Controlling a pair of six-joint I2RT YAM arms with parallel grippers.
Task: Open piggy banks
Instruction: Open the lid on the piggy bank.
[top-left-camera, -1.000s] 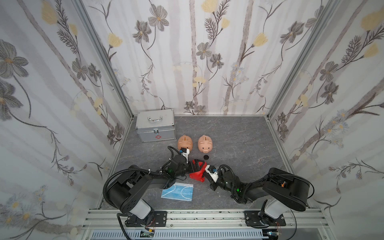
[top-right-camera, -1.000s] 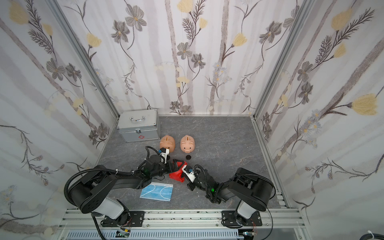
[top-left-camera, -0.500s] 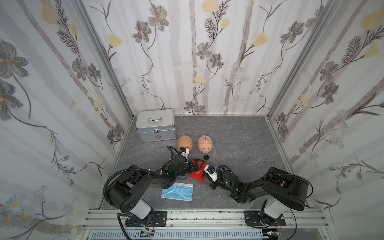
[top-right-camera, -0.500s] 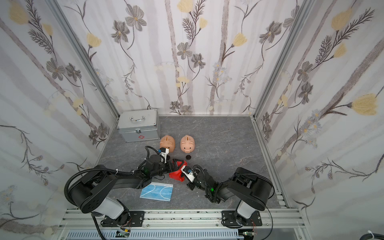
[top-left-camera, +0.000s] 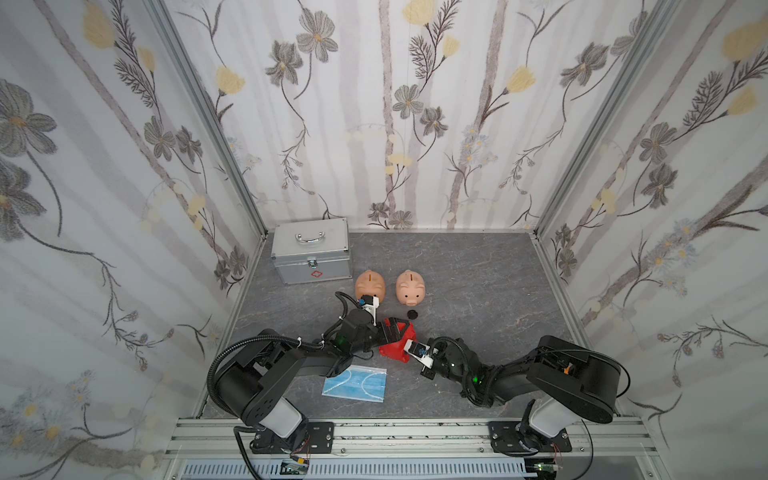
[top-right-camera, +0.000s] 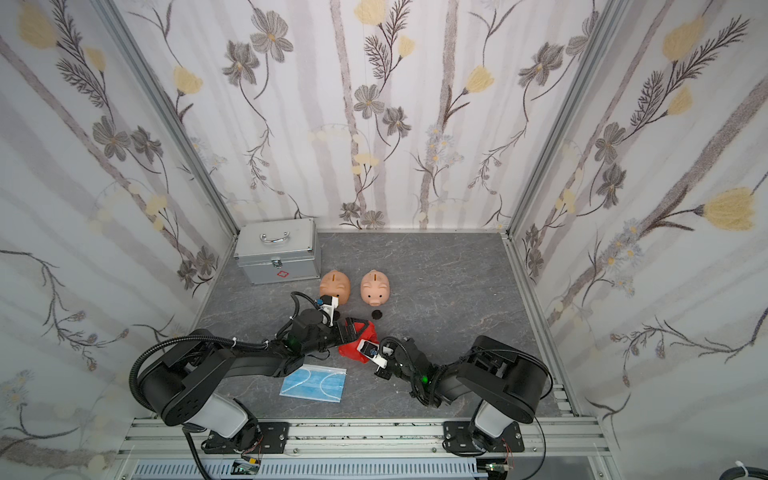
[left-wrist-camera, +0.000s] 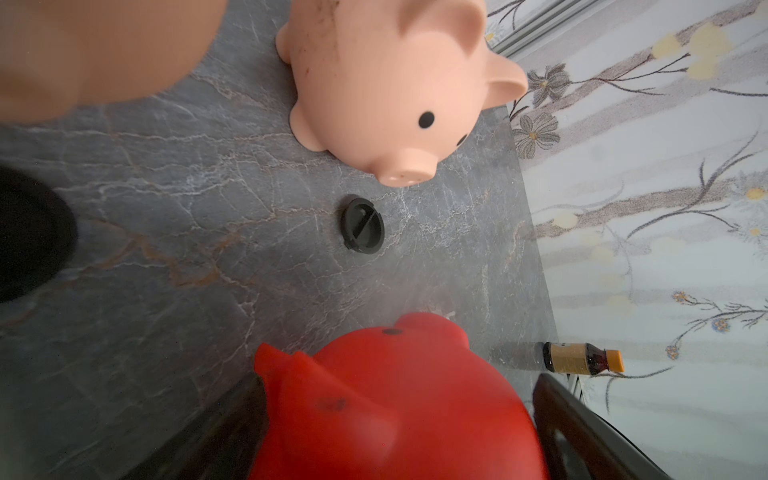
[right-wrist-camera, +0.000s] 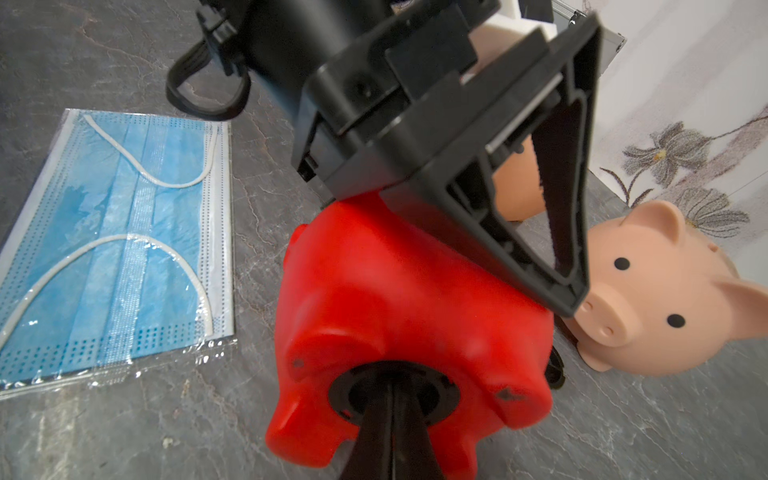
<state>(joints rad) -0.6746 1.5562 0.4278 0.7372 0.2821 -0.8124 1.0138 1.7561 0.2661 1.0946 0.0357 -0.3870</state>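
Observation:
The red piggy bank (top-left-camera: 400, 347) (top-right-camera: 356, 347) lies on its side near the front of the floor, belly towards my right arm. My left gripper (top-left-camera: 392, 328) (left-wrist-camera: 395, 384) stands wide around it, and the pig (left-wrist-camera: 395, 407) fills the gap between the fingers (right-wrist-camera: 561, 232). My right gripper (top-left-camera: 406, 353) (right-wrist-camera: 392, 386) is shut, its tips sunk in the hollow of the black belly plug (right-wrist-camera: 345, 390), so the tips themselves are hidden. Two peach-pink piggy banks (top-left-camera: 370, 284) (top-left-camera: 410, 286) stand upright behind. A loose black plug (top-left-camera: 412, 314) (left-wrist-camera: 361, 224) lies before the right one.
A silver case (top-left-camera: 311, 249) sits in the back left corner. A blue face mask (top-left-camera: 355, 384) (right-wrist-camera: 116, 232) in clear wrap lies flat at the front, under my left arm. A small brown bottle (left-wrist-camera: 582, 357) lies by the right wall. Papered walls close three sides.

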